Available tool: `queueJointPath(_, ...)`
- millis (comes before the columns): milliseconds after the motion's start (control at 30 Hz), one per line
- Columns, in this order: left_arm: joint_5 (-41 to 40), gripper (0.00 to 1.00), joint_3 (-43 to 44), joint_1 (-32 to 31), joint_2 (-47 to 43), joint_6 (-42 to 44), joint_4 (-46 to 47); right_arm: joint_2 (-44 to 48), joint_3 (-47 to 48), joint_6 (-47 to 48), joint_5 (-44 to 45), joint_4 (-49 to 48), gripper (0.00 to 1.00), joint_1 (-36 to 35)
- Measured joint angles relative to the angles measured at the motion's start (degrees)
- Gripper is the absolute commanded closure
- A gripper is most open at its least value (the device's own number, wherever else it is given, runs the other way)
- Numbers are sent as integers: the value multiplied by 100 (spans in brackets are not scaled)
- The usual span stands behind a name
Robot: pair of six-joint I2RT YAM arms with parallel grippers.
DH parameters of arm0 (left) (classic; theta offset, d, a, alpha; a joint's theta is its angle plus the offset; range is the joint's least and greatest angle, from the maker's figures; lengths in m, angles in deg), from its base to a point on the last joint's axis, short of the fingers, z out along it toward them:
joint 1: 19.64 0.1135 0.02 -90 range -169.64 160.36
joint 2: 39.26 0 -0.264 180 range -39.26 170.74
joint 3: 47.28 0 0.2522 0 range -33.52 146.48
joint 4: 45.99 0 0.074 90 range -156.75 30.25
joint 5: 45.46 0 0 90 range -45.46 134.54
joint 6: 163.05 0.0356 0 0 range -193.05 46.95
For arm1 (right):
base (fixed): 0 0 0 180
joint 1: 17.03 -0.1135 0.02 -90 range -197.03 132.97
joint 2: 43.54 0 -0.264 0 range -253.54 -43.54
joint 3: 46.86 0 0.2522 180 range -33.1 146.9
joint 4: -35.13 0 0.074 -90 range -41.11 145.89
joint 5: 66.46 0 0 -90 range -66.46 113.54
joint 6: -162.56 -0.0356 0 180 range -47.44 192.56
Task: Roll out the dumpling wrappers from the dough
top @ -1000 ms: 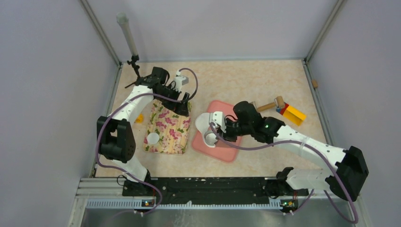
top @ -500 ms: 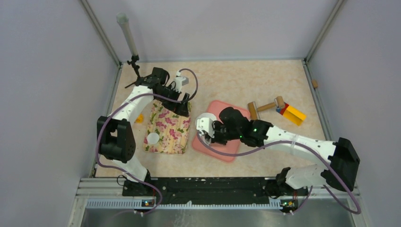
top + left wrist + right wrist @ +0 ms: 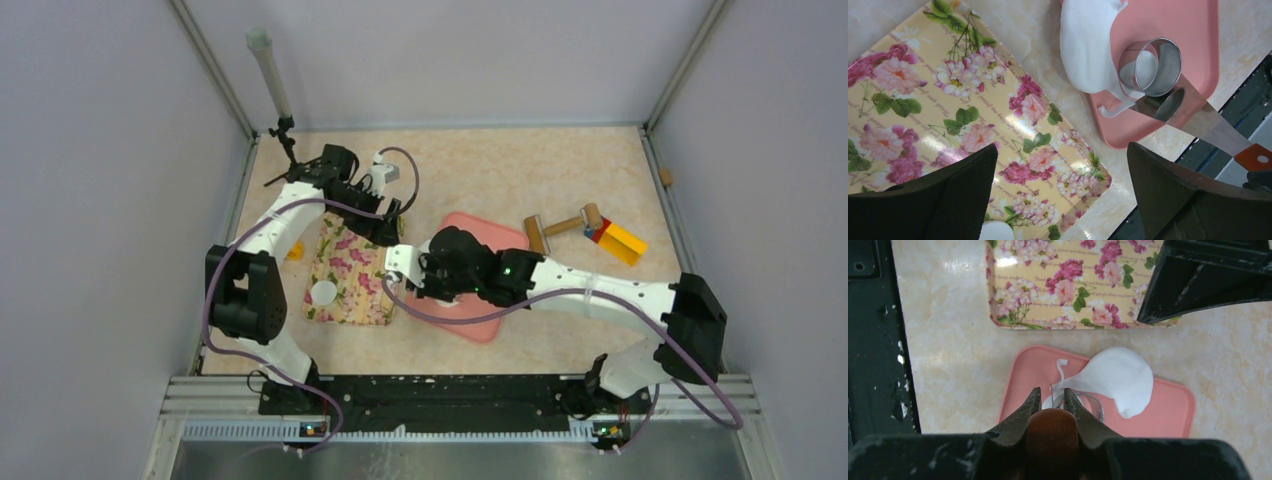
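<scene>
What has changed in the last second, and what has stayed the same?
The right gripper swung left across the pink board toward the floral tray; its fingers are shut on the spatula handle. The left gripper stays open over the tray's far edge, and the dumpling wrapper on the tray has not moved.

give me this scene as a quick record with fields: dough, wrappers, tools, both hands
dough: flattened irregular sheet on the pink board
wrapper: one disc on the floral tray
ring cutter: at the sheet's edge, by the spatula blade tip, white showing inside
left hand: open, empty, above the floral tray
right hand: shut on the spatula handle
</scene>
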Motion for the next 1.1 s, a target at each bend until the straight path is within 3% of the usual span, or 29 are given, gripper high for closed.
queueJointPath(233,4,1,-13,0,0,0,0,-435,634,-404,210,142,100,0)
queueJointPath(500,11,1,-35,0,0,2,0,-442,1067,-619,-295,337,100,0)
queueJointPath(767,22,1,-35,2,0,15,0,-424,1064,-509,-1814,291,100,140)
queueJointPath(933,22,1,-35,31,0,39,-4,-398,514,-448,-3016,-299,100,881)
queueJointPath(1100,24,1,-35,79,-2,48,-11,-396,70,-264,-3681,-841,100,1397)
